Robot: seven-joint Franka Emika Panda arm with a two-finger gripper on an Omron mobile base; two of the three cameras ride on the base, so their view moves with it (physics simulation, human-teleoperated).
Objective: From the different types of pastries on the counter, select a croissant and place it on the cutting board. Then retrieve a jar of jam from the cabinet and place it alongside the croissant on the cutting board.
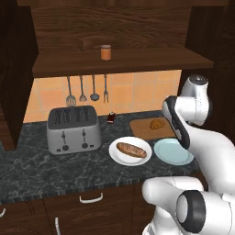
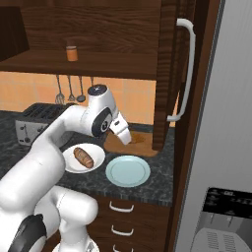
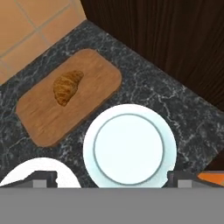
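Note:
The golden-brown croissant point(image 3: 67, 87) lies on the wooden cutting board point(image 3: 94, 83), toward its far end; the same croissant point(image 1: 158, 124) and board point(image 1: 140, 130) sit at the right of the counter point(image 1: 36, 165). The jar of jam point(image 1: 106, 52) stands on the cabinet shelf point(image 1: 151, 61), and from the right base it is the jar point(image 2: 72, 53) at upper left. My gripper point(image 3: 113, 178) hangs open and empty above the light-blue plate, a little short of the board. From the right base, my hand point(image 2: 123, 132) tilts down over the board's near edge point(image 2: 118, 146).
A long brown loaf point(image 1: 131, 149) rests on a white plate point(image 1: 115, 153) beside the light-blue plate point(image 1: 181, 158). A toaster point(image 1: 73, 130) and a tiny dark bottle point(image 1: 110, 119) stand to the left. Utensils point(image 1: 82, 92) hang on the tiled wall. An open cabinet door point(image 2: 170, 74) and the fridge point(image 2: 226, 113) close in the right side.

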